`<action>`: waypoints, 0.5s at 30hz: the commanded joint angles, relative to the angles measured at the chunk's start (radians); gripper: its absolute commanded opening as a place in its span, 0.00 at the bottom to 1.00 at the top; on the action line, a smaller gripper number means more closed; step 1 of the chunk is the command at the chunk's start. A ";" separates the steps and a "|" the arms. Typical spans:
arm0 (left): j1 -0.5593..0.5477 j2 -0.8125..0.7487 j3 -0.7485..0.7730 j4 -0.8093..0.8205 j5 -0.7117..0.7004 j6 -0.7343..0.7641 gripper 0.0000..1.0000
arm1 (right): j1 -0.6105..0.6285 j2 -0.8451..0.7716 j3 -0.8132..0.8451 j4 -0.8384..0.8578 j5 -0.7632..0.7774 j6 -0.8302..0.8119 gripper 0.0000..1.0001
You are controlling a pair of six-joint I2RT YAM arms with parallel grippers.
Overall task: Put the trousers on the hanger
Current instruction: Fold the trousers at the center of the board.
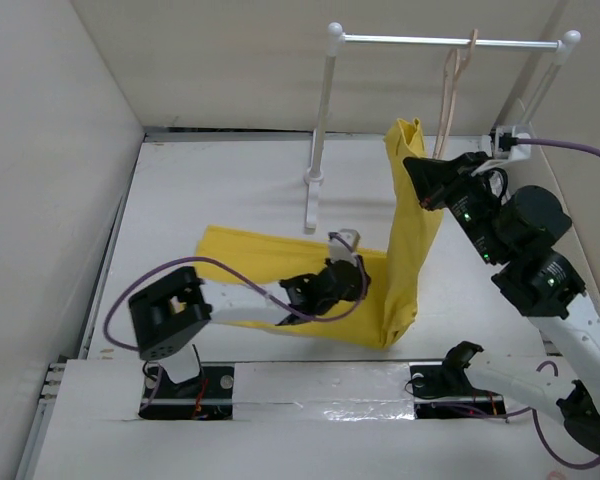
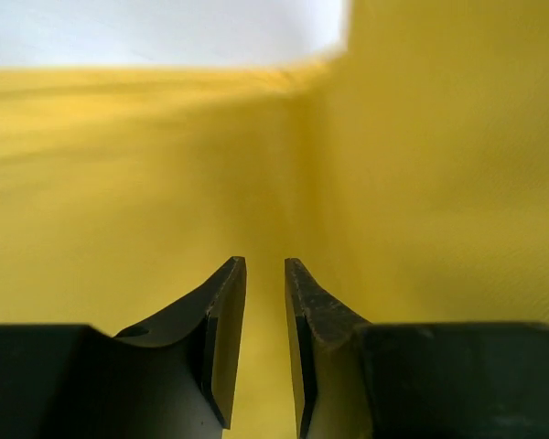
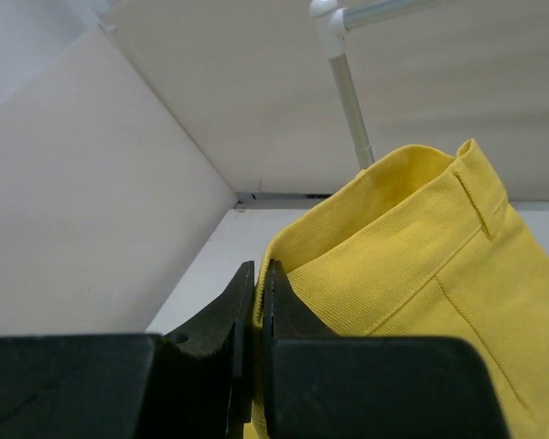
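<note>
Trousers (image 1: 405,250) are held up at the waistband beside the hanger (image 1: 458,90), with the legs trailing on the table (image 1: 230,190). They are pinched by the right gripper (image 3: 259,267). The left gripper (image 2: 265,265) is narrowly parted and empty. With only that edge pinch, the cloth could be pulled free by its own weight.

From where I stand, no word, label, brand mark or number can be read anywhere, not on the trousers (image 1: 405,260), the rail (image 1: 450,41) or the table (image 1: 230,190).
</note>
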 commanded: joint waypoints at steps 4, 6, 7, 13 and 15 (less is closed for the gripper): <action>0.246 -0.483 -0.211 -0.088 -0.063 -0.008 0.24 | 0.007 0.087 0.062 0.156 -0.061 -0.002 0.00; 0.333 -0.670 -0.255 -0.118 -0.059 -0.008 0.23 | 0.018 0.121 0.072 0.173 -0.072 0.001 0.00; 0.360 -0.732 -0.260 -0.131 -0.059 -0.004 0.23 | 0.018 0.157 0.091 0.188 -0.072 -0.001 0.00; 0.415 -1.078 -0.206 -0.254 -0.141 0.035 0.21 | 0.084 0.325 0.178 0.251 -0.098 0.007 0.00; 0.427 -1.146 -0.163 -0.295 -0.144 0.045 0.21 | 0.115 0.418 0.236 0.288 -0.098 0.006 0.00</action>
